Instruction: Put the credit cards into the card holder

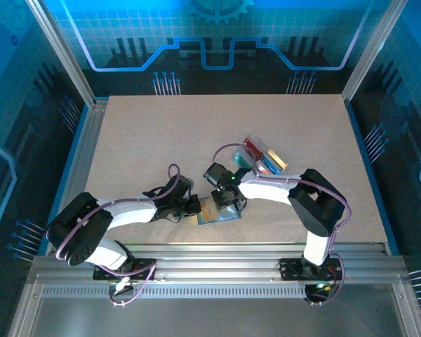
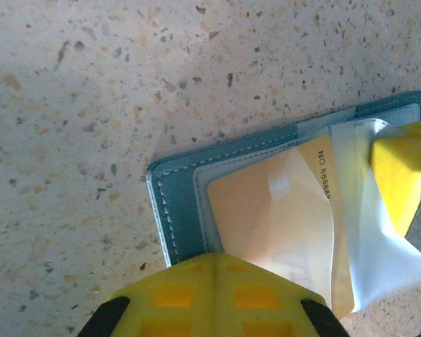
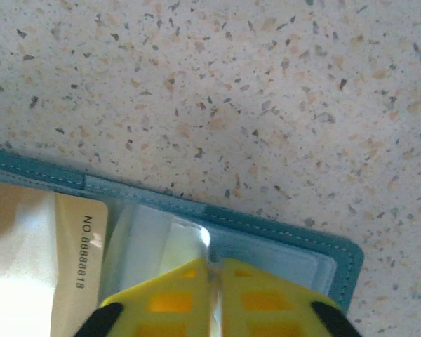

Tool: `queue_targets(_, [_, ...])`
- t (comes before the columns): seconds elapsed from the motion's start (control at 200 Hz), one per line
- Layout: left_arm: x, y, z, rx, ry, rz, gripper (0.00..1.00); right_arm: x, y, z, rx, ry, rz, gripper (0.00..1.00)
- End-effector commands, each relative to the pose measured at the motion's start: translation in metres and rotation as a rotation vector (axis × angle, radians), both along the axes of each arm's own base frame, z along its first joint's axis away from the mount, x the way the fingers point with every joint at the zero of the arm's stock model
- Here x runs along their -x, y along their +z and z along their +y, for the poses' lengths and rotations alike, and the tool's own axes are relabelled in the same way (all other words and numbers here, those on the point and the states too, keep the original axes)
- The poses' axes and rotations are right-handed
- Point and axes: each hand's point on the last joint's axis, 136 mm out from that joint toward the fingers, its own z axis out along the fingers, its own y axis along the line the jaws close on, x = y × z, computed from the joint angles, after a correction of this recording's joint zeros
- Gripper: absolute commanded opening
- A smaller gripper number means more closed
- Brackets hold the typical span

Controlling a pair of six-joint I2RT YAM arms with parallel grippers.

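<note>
card holder (image 2: 177, 193) open, yel. card (image 2: 266, 225) half-in

One slate-blue folding wallet (image 2: 175, 191), one pale orange plastic card (image 2: 266, 225), one clear plastic tray (image 1: 269, 149). The tray's coloured cards (image 1: 252, 147) are too small to count.

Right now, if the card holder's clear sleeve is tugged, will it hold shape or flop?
Probably flops: the clear sleeve curls and wrinkles over the yellow card. Its glossy glare suggests slipperiness. The thin card holder might slide along.

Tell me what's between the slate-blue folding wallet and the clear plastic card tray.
Top view: the right arm's black wrist hangs over the tabletop between wallet and tray.
</note>
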Motion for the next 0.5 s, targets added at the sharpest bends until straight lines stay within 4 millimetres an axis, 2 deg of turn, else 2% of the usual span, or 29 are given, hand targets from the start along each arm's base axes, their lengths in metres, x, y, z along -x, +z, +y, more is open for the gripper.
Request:
queue_targets(0.0, [0.035,-0.039,0.029,-0.143,-0.023,0.134,0.0,0.018,-0.007,-0.026,0.137,0.023,0.069,0.01])
queue_targets(0.14, [0.034,-0.035,0.026,-0.126,-0.026,0.127,0.0,0.01,0.01,-0.014,0.113,0.051,0.05,0.0])
queue_targets(0.33, [0.034,-0.03,0.023,-0.126,-0.032,0.117,0.0,0.014,0.024,0.005,0.07,0.09,0.063,0.0])
queue_targets(0.495, [0.034,-0.028,0.016,-0.115,-0.044,0.113,0.0,0.021,0.023,0.025,-0.001,0.115,0.132,0.0])
